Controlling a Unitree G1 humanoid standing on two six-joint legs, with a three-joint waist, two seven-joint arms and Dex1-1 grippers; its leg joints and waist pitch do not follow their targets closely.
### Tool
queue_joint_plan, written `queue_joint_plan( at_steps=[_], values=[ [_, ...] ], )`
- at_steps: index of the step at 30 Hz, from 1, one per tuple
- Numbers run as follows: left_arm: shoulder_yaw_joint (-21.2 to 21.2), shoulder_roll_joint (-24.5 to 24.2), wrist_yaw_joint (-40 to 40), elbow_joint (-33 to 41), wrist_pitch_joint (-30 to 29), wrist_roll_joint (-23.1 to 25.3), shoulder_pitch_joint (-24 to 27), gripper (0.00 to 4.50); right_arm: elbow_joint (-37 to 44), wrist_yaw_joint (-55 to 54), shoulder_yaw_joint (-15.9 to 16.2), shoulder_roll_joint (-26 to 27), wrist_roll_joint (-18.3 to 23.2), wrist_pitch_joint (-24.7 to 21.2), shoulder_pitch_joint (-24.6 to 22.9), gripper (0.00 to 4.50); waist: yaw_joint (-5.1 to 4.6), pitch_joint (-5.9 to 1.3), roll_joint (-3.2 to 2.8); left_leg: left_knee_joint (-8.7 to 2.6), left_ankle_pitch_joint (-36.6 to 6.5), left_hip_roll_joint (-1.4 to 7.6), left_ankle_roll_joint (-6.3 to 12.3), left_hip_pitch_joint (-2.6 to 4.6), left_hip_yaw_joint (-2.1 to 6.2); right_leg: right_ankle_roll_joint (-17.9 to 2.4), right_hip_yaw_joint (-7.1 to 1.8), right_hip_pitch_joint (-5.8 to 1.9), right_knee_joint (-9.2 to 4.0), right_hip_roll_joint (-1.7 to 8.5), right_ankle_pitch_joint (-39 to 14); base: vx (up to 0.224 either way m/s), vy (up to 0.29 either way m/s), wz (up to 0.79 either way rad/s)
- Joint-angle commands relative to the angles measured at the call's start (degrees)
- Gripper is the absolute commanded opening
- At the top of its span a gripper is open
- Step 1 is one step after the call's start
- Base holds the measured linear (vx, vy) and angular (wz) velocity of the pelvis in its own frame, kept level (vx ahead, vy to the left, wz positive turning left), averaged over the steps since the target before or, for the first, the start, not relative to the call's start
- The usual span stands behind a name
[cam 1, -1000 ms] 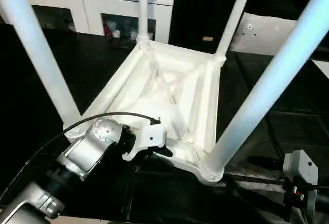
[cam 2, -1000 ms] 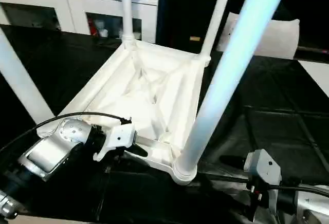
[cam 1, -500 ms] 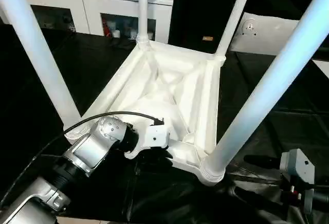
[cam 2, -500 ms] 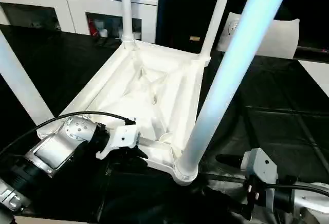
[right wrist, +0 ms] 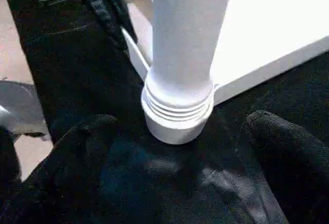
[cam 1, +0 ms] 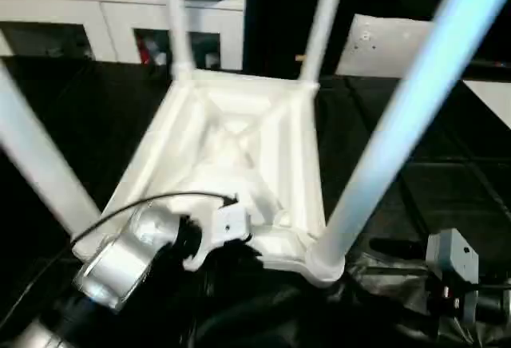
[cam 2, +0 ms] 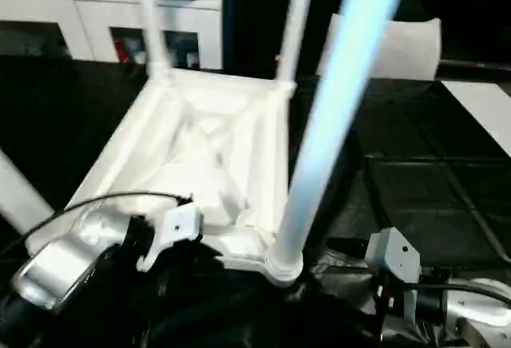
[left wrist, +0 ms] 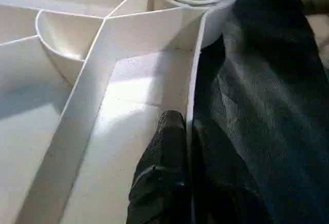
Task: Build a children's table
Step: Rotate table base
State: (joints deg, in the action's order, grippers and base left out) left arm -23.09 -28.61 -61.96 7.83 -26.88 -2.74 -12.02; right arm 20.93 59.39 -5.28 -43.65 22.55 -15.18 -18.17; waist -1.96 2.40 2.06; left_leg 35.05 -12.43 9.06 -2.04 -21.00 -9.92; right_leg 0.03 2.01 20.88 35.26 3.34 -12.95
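On the black cloth (cam 1: pixel 415 196) the tabletop (cam 1: pixel 239 136) lies upside down, four legs (cam 1: pixel 403 120) rising out of frame. The left gripper (left wrist: pixel 187 131) pinches the near rim, one finger inside, one outside. The right gripper (right wrist: pixel 177 154) gapes wide, just to the right of the nearest leg's socket (right wrist: pixel 177 116) without apparent contact; its fingertips (right wrist: pixel 280 136) look blurred.

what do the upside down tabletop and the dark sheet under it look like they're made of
Tabletop: likely moulded white plastic, smooth and slightly glossy, with thin ribs underneath. Sheet: apparently black fabric or thin plastic, faintly shiny, wrinkling near the threaded leg base.
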Motion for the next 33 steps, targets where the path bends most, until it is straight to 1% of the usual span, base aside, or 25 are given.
queue_joint_plan(
  at_steps=[1, 2, 3, 4, 5, 6, 7, 8, 11, 15, 16, 17, 18, 19, 21, 22, 23, 24, 25, 26, 28, 29, 31, 32, 33],
  values=[
    [5.7, 1.5, 7.0, 0.6, -3.5, -3.0, 2.0, 0.02, -0.7, 0.3, 0.4, -0.1, -0.5, 0.9, 1.0, 4.5, 1.08, -1.63, 1.24, -4.68, -11.5, 4.45, 5.28, -0.01, 2.17, -12.3, -2.52, -1.36, -5.26, 5.57, -17.7, 0.0, 0.0, 0.0],
    [6.2, 2.0, 7.9, 1.2, -4.5, -3.0, 2.3, 0.02, -0.8, 0.3, 0.6, 0.0, -0.6, 1.0, 1.3, 4.5, 1.15, -1.65, 1.17, -4.58, -11.9, 4.41, 5.22, 0.21, 2.05, -12.1, -2.56, -1.17, -5.37, 5.46, -18.2, 0.0, 0.0, 0.0],
    [6.6, 2.3, 8.5, 1.6, -5.1, -2.9, 2.5, 0.02, -1.0, 0.3, 0.8, 0.0, -0.7, 1.2, 1.6, 4.5, 1.14, -1.66, 1.17, -4.59, -12.0, 4.34, 5.15, 0.13, 2.1, -11.8, -2.53, -1.24, -5.44, 5.43, -18.8, 0.0, 0.0, 0.0],
    [7.3, 2.8, 9.7, 2.2, -6.7, -2.7, 2.6, 0.02, -1.1, 0.1, 1.1, 0.2, -0.9, 1.3, 2.0, 4.5, 1.22, -1.65, 1.36, -4.61, -12.1, 4.31, 5.04, 0.07, 2.08, -11.3, -2.52, -1.2, -5.47, 5.33, -19.2, 0.0, 0.0, 0.0],
    [7.7, 3.2, 10.7, 2.6, -7.7, -2.2, 2.5, 0.02, -1.2, 0.0, 1.5, 0.4, -1.2, 1.4, 2.3, 4.5, 1.23, -1.74, 1.25, -4.63, -11.5, 4.29, 5.06, 0.01, 2.19, -11.3, -2.45, -1.26, -5.35, 5.36, -18.6, 0.0, 0.0, 0.0],
    [7.9, 3.4, 11.2, 2.8, -8.2, -2.0, 2.5, 0.02, -1.3, -0.1, 1.7, 0.5, -1.3, 1.4, 2.5, 4.5, 1.2, -1.72, 1.44, -4.68, -11.5, 4.35, 5.18, -0.02, 2.17, -11.2, -2.47, -1.23, -5.37, 5.33, -18.5, 0.0, 0.0, 0.0],
    [8.1, 3.5, 11.5, 3.1, -8.7, -1.8, 2.5, 0.02, -1.4, -0.1, 1.8, 0.6, -1.4, 1.5, 2.7, 4.5, 1.29, -1.85, 1.26, -4.61, -10.8, 4.36, 5.34, 0.04, 2.19, -11.3, -2.48, -1.26, -5.21, 5.35, -17.3, 0.0, 0.0, 0.0],
    [8.3, 3.8, 12.1, 3.0, -8.8, -1.6, 2.4, 0.02, -1.4, -0.2, 1.9, 0.7, -1.5, 1.5, 2.8, 4.5, 1.32, -1.79, 1.27, -4.65, -10.6, 4.36, 5.52, 0.01, 2.18, -11.4, -2.47, -1.23, -5.24, 5.29, -16.8, 0.0, 0.0, 0.0],
    [8.5, 4.2, 12.8, 3.2, -8.7, -1.3, 2.3, 0.02, -1.7, -0.3, 2.3, 0.9, -1.6, 1.7, 3.1, 4.5, 1.91, -1.96, 1.41, -4.51, -8.5, 4.43, 6.78, 0.15, 2.02, -12.0, -2.47, -1.3, -4.89, 5.28, -12.3, 0.0, 0.0, 0.0],
    [8.4, 4.7, 13.1, 2.6, -6.0, -1.1, 1.9, 0.02, -2.2, -0.5, 3.2, 1.2, -2.0, 2.0, 4.0, 4.5, 2.38, -2.13, 1.42, -4.51, -6.9, 4.54, 7.66, 0.26, 1.96, -12.8, -2.39, -1.36, -4.51, 5.28, -8.8, 0.0, 0.0, 0.0],
    [7.9, 4.7, 12.2, 1.7, -4.2, -1.5, 1.3, 0.02, -2.7, -1.0, 3.7, 1.6, -2.5, 2.2, 4.8, 4.5, 2.44, -2.07, 1.76, -4.48, -6.9, 4.47, 7.85, 0.21, 1.92, -12.8, -2.37, -1.35, -4.48, 5.29, -8.7, 0.0, 0.0, 0.0],
    [6.9, 4.1, 9.9, -0.2, -0.5, -1.6, 0.3, 0.02, -3.6, -2.0, 4.4, 2.4, -3.3, 2.3, 6.2, 4.5, 2.59, -2.12, 1.61, -4.48, -6.9, 4.52, 7.7, 0.32, 1.91, -12.9, -2.4, -1.33, -4.47, 5.33, -8.6, 0.0, 0.0, 0.0],
    [6.9, 4.1, 9.9, -0.2, -0.5, -1.6, 0.3, 0.02, -3.6, -2.0, 4.4, 2.4, -3.3, 2.3, 6.2, 4.5, 2.73, -2.04, 1.83, -4.51, -7.1, 4.43, 7.6, 0.42, 1.81, -12.6, -2.42, -1.15, -4.59, 5.26, -9.4, 0.0, 0.0, 0.0],
    [6.3, 3.4, 7.7, -2.6, 2.6, -1.8, -0.6, 0.02, -4.9, -4.0, 5.2, 3.6, -4.7, 1.8, 8.0, 4.5, 2.83, -1.96, 1.83, -4.57, -7.2, 4.49, 7.14, 0.57, 1.88, -12.7, -2.36, -1.0, -4.62, 5.23, -9.6, 0.0, 0.0, 0.0],
    [5.6, 1.7, 4.5, -7.3, 6.1, -1.2, -2.8, 0.02, -6.8, -6.3, 6.6, 6.7, -5.3, 1.9, 11.1, 4.5, 2.76, -1.94, 1.79, -4.68, -8.2, 4.43, 6.11, 0.73, 1.74, -12.6, -2.4, -0.87, -4.64, 5.16, -10.4, 0.0, 0.0, 0.0],
    [5.5, 1.1, 3.7, -8.6, 6.8, -1.1, -3.4, 0.02, -7.3, -6.8, 6.9, 7.6, -5.1, 1.9, 11.8, 4.5, 2.73, -1.91, 2.04, -4.68, -8.7, 4.26, 5.99, 0.65, 1.71, -12.4, -2.4, -0.85, -4.72, 5.17, -11.1, 0.0, 0.0, 0.0],
    [5.5, 1.0, 3.6, -8.7, 6.8, -1.1, -3.4, 0.02, -7.3, -6.9, 7.0, 7.8, -5.1, 1.9, 11.9, 4.5, 3.08, -1.88, 1.92, -4.64, -9.7, 4.37, 5.03, 0.85, 1.58, -12.0, -2.58, -0.77, -4.78, 5.34, -12.5, 0.0, 0.0, 0.0],
    [5.6, 0.6, 2.9, -9.5, 6.8, -1.2, -3.9, 0.02, -8.0, -7.0, 7.4, 8.4, -5.1, 2.2, 12.6, 4.5, 3.39, -1.84, 1.74, -4.7, -9.7, 4.48, 4.72, 0.95, 1.62, -11.8, -2.59, -0.79, -4.79, 5.43, -13.0, 0.0, 0.0, 0.0],
    [5.6, 0.5, 2.7, -9.7, 6.7, -1.3, -4.0, 0.02, -8.2, -7.1, 7.5, 8.5, -5.2, 2.3, 12.8, 4.5, 3.7, -1.88, 1.89, -4.88, -9.4, 4.62, 4.27, 0.87, 1.65, -11.6, -2.57, -0.91, -4.59, 5.49, -13.1, 0.0, 0.0, 0.0],
    [5.5, 0.0, 2.1, -10.0, 6.6, -1.3, -4.4, 0.02, -9.2, -7.2, 7.9, 8.8, -5.5, 2.6, 13.4, 4.5, 3.94, -1.95, 1.81, -4.9, -9.2, 4.69, 4.02, 0.94, 1.6, -11.7, -2.55, -0.89, -4.58, 5.49, -12.7, 0.0, 0.0, 0.0],
    [5.0, -1.1, 0.6, -10.9, 7.7, -0.9, -5.0, 0.02, -10.8, -7.9, 8.2, 9.8, -6.1, 3.4, 14.7, 4.5, 3.93, -1.98, 1.87, -5.04, -9.0, 4.69, 3.43, 0.85, 1.63, -12.0, -2.48, -0.89, -4.29, 5.35, -11.3, 0.0, 0.0, 0.0],
    [4.7, -1.5, -0.3, -11.3, 8.4, -0.8, -5.2, 0.02, -11.3, -8.1, 8.3, 10.2, -6.2, 3.5, 15.2, 4.5, 4.04, -1.97, 2.16, -5.03, -8.9, 4.66, 3.36, 0.87, 1.6, -11.9, -2.48, -0.86, -4.31, 5.43, -11.1, 0.0, 0.0, 0.0],
    [4.4, -2.1, -1.6, -12.1, 10.4, -0.7, -5.5, 0.02, -11.9, -8.4, 8.3, 10.9, -6.3, 3.7, 15.8, 4.5, 3.98, -2.03, 2.12, -5.09, -9.8, 4.63, 2.92, 0.89, 1.57, -11.9, -2.54, -0.87, -4.35, 5.45, -11.1, 0.0, 0.0, 0.0],
    [4.2, -2.2, -2.5, -13.2, 13.0, -0.5, -5.8, 0.02, -12.2, -8.4, 8.4, 11.0, -6.3, 3.8, 16.1, 4.5, 4.09, -1.99, 2.7, -5.07, -9.8, 4.59, 3.0, 0.81, 1.6, -11.5, -2.54, -0.92, -4.39, 5.5, -11.8, 0.0, 0.0, 0.0],
    [3.5, -2.5, -4.3, -15.2, 17.1, -0.3, -6.6, 0.02, -12.4, -8.3, 8.7, 11.3, -6.5, 4.0, 16.2, 4.5, 4.12, -2.06, 2.58, -5.06, -9.7, 4.64, 2.87, 0.9, 1.53, -11.4, -2.56, -0.93, -4.32, 5.51, -11.6, 0.0, 0.0, 0.0]
  ],
)
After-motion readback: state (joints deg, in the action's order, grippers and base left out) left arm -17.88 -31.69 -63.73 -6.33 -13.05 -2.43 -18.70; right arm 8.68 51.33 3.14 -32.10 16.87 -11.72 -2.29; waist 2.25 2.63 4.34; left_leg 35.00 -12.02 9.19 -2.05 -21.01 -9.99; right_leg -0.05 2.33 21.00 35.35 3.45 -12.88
